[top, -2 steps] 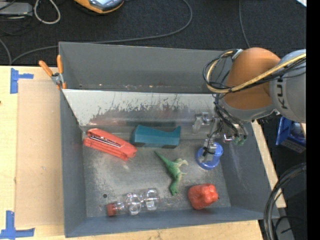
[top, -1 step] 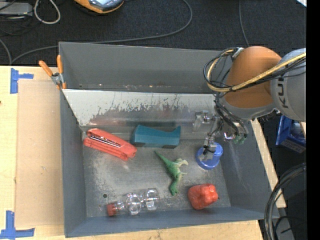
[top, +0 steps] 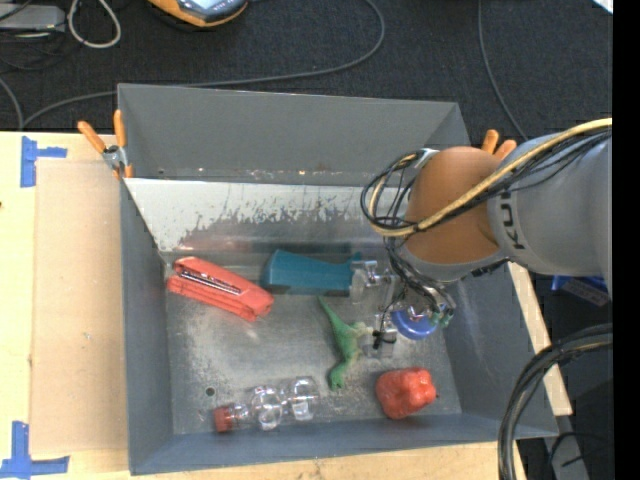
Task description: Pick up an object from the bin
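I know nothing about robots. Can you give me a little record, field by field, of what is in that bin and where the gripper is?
bin: grey metal
gripper: low in the right part, just right of the green toy
green toy: centre-right
teal block: middle, near the back wall
red stapler: left
clear bottle: lying along the bottom of the view, red cap
red lump: bottom right

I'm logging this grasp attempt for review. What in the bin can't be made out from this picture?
Camera view:
- Teal block: right end hidden behind the gripper.
- Blue and white thing: mostly under the gripper, kind unclear.
- Green toy: whether the gripper touches it is unclear.
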Available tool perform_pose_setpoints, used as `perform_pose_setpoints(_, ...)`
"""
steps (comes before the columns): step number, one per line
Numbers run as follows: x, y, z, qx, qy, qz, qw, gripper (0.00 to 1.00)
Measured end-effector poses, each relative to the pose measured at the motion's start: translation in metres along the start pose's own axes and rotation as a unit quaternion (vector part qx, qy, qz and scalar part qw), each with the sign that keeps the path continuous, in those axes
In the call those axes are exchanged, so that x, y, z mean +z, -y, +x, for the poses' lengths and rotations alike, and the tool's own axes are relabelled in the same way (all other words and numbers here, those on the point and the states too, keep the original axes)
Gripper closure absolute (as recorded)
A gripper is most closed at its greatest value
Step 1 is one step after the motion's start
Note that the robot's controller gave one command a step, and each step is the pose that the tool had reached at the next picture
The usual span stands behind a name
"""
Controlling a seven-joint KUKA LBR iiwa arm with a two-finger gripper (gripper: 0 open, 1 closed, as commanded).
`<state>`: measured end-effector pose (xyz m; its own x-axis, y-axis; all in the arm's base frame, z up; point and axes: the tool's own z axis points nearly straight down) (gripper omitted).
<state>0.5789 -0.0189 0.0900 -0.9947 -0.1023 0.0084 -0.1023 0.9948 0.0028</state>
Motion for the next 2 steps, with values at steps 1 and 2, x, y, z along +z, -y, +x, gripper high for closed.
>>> perform_pose_setpoints(1,-0.045,-0.019,0.016,0.142,0.0094,0.001,0.9898,0.0)
perform_pose_setpoints(2,-0.015,-0.013,0.013,-0.033,0.0035,0.001,0.9994,0.0)
